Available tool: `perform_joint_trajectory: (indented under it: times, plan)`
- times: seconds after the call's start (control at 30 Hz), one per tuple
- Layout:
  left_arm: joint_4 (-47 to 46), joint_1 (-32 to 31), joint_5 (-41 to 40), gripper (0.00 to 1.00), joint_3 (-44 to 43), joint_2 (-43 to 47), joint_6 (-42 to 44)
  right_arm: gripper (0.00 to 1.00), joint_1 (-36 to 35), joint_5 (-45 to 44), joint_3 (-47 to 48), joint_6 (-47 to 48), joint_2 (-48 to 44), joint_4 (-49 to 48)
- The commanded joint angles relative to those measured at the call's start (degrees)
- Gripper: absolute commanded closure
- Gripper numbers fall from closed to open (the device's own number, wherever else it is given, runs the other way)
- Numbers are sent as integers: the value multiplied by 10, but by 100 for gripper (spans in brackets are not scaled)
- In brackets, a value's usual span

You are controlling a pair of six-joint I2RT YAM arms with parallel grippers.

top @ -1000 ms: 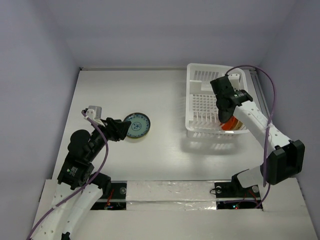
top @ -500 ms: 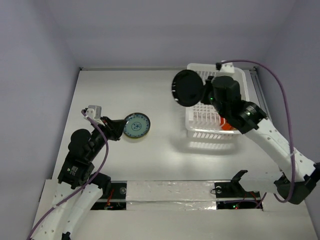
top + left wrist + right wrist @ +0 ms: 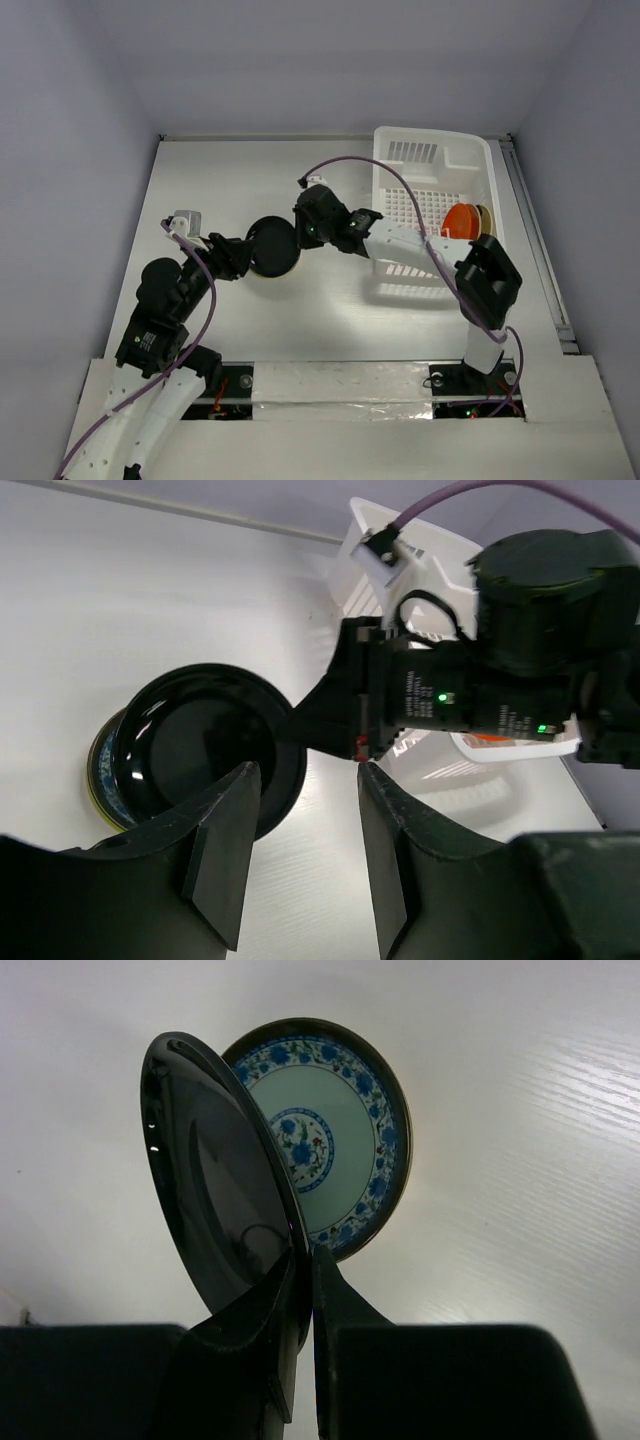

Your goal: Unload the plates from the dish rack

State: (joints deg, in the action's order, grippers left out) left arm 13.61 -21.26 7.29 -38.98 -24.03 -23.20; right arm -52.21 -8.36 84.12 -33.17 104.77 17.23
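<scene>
Right arm holds the dark plate over the blue-patterned plate, far from the rack.

Top view: the right gripper (image 3: pixel 298 238) is clamped on the rim of the dark plate (image 3: pixel 272 247), which now covers the blue-patterned plate on the table (image 3: pixel 330 320); half a second ago this plate was in the air at the left wall of the dish rack (image 3: pixel 437 150). The orange-red plate (image 3: pixel 459 220) and the tan plate (image 3: pixel 485 220) stand on edge in the rack. The left gripper (image 3: pixel 236 257) has not moved and is just beside the dark plate. Left wrist view: its fingers (image 3: pixel 225 850) are spread wide and hold nothing; the dark plate lies in front of them. Right wrist view: the jaws pinch the dark plate at its edge, tilted above the blue-patterned plate (image 3: pixel 340 1140); I cannot tell if the two plates touch.
</scene>
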Motion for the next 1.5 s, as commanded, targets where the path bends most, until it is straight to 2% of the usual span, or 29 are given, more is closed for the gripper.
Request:
perform_joint_trajectory:
  times: [0.0,0.27,0.43,0.5,0.57,0.63,0.67,0.77,0.83,0.93,1.03,1.07,1.17,1.33,1.4,1.47]
  plan:
    - [-17,3,6,59,-7,2,1,99,5,15,52,-25,10,-68]
    - [-18,3,8,57,-6,5,0,97,5,-20,38,-66,59,-83]
    - [-18,3,10,56,-6,7,1,93,11,9,44,-69,87,-69]
    - [-19,3,10,56,-6,8,0,88,11,10,33,-70,83,-70]
    - [-18,3,10,56,-6,8,0,76,11,5,30,-68,76,-58]
    - [-19,3,10,56,-5,8,0,71,11,-3,29,-65,69,-41]
    - [-19,3,11,56,-5,8,0,61,11,-12,28,-63,59,-35]
    - [-20,3,11,56,-5,9,0,44,11,-45,26,-52,34,-7]
    - [-19,3,11,56,-5,10,0,40,11,-68,23,-39,16,19]
    - [-21,3,11,56,-5,11,0,41,11,-150,5,-24,-41,59]
    - [-21,3,11,56,-5,14,0,61,30,-225,-33,-19,-117,98]
    - [-20,3,11,56,-4,15,0,77,40,-234,-45,-16,-138,109]
    - [-21,3,14,56,-4,19,1,100,91,-320,-83,-20,-212,181]
    - [-24,3,18,57,-3,28,1,100,201,-352,-139,-2,-308,262]
    - [-24,-3,16,57,-3,30,1,89,253,-358,-156,19,-325,277]
    - [-24,-3,17,58,-3,30,1,72,287,-366,-160,27,-319,310]
